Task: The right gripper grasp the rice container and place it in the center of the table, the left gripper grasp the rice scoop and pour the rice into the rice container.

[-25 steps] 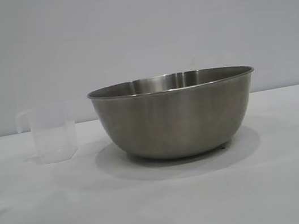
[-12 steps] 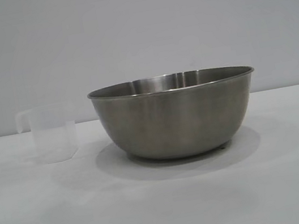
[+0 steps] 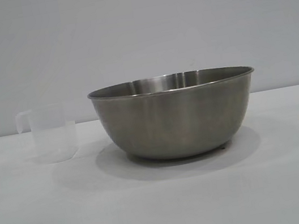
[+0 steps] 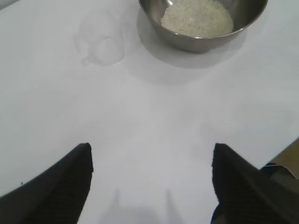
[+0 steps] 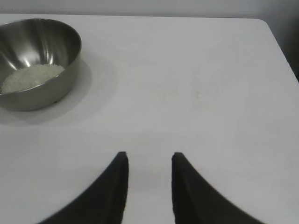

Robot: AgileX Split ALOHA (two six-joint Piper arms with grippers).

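Nearest: black two-fingered left gripper [image 4: 152, 179], jaws spread wide, empty, well back from the work. Black two-fingered right gripper [image 5: 149, 186], jaws narrowly parted, holding nothing, near the table's front edge. Small frosted-plastic rice scoop [image 3: 50, 133] upright just left of the bowl, apparently empty; judged light, slick, easily tipped, best taken by the side handle. Large brushed-steel rice container [image 3: 176, 115] mid-table, white rice [image 4: 197, 17] heaped inside; judged stiff, heavier, rim the grip point. Flat white table [image 3: 165, 207] bare otherwise; plain grey wall behind.

Counts on the table [image 3: 166, 212]

One rice container [image 3: 176, 116], one rice scoop [image 3: 53, 134], one heap of rice [image 4: 196, 17], two grippers: left gripper [image 4: 152, 163], right gripper [image 5: 149, 170].
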